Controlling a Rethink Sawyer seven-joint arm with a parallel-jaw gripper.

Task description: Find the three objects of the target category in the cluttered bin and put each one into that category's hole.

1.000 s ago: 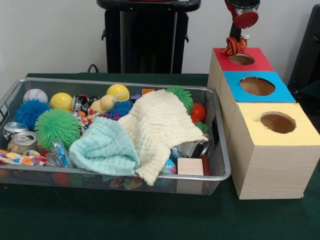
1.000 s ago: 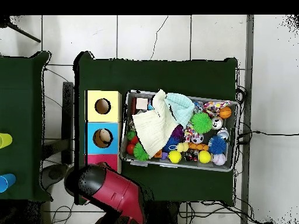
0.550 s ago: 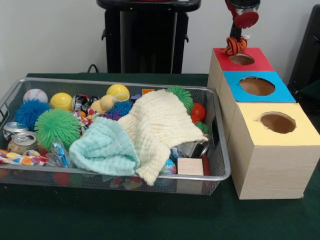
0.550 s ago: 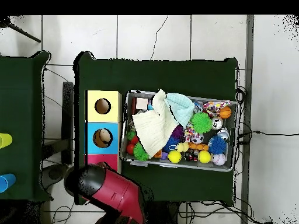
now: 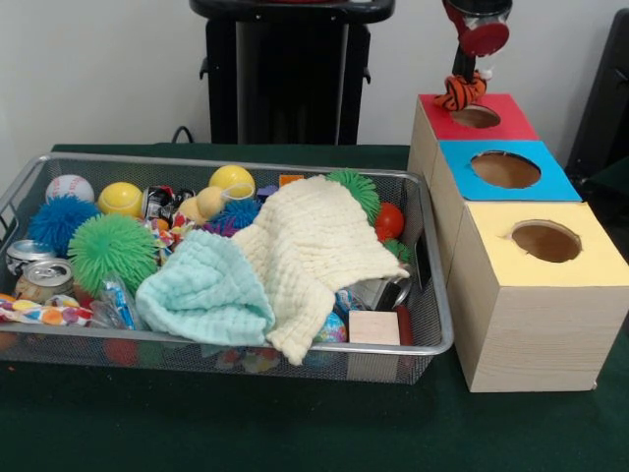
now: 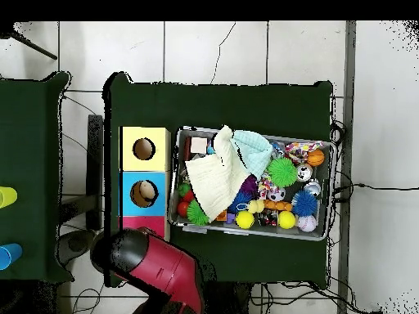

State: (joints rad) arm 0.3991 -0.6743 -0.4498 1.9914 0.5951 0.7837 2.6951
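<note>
Striped plush tiger (image 5: 460, 90) over red box's round hole (image 5: 476, 117), waffle-weave cloths (image 5: 313, 246) in wire bin (image 5: 432, 324)

Orange-black striped tiger toy (image 5: 460, 90) hangs at red box (image 5: 511, 123) hole's (image 5: 476, 117) rim, under arm.

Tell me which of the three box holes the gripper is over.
The red box's hole, farthest from the camera in the front view; the gripper hangs the striped toy at its edge.

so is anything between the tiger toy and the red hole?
Nothing visible. The tiger toy hangs from the hand beside the red box's hole, which is open and uncovered.
</note>
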